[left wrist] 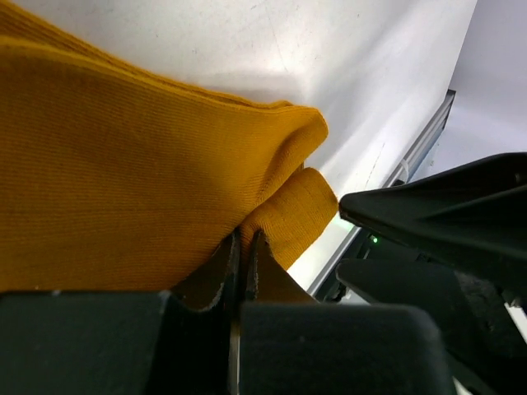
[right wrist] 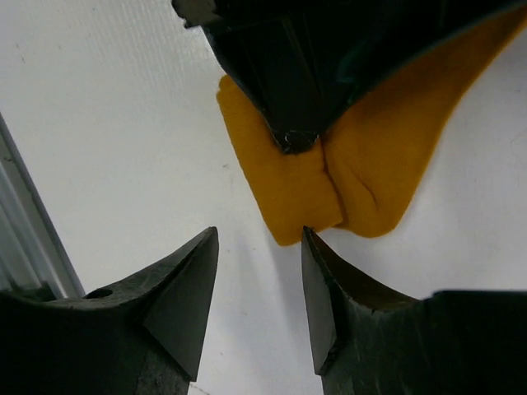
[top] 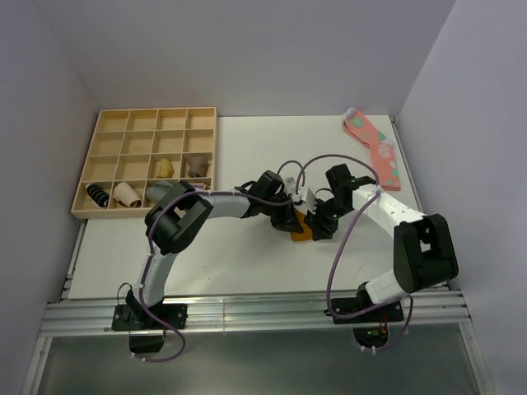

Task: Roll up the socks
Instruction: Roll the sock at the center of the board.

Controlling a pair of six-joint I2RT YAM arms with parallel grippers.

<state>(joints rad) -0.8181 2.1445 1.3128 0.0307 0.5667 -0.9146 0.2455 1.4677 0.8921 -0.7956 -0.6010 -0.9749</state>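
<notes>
**Left gripper** (left wrist: pixel 244 253): clenched. The two fingers stand almost together, with a thin fold of the sock (left wrist: pixel 123 181) nipped between the tips. From the tips the mustard fabric spreads away flat on the table (left wrist: pixel 272 41). A doubled lobe lies just beside the pinch. The nip sits at the sock's folded end, and the likely purpose is to keep the layers together while the roll is started.

**Right gripper** (right wrist: pixel 259 284): released. The jaws stand well apart and hold nothing. Neither finger touches fabric, and bare table shows between them. The folded end of the sock lies just ahead of the tips, where the left gripper comes down onto it from the far side. This open stance, lined up on that end, suggests preparation for a second grip or a press next to the pinch.

**Position of the work:** in the top view the two grippers meet nose to nose, with the sock under and between them. The cuff is hidden. No finished roll is visible, so the task appears to be at an early stage.

**Surroundings:** a pink sock (top: pixel 375 148) lies well apart, beyond the right gripper. A tray (top: pixel 156 109) holding bundles (top: pixel 123 193) stands well apart, beyond the left arm.

**Caution:** the nip is thin, so fabric may slip out under tension.
</notes>
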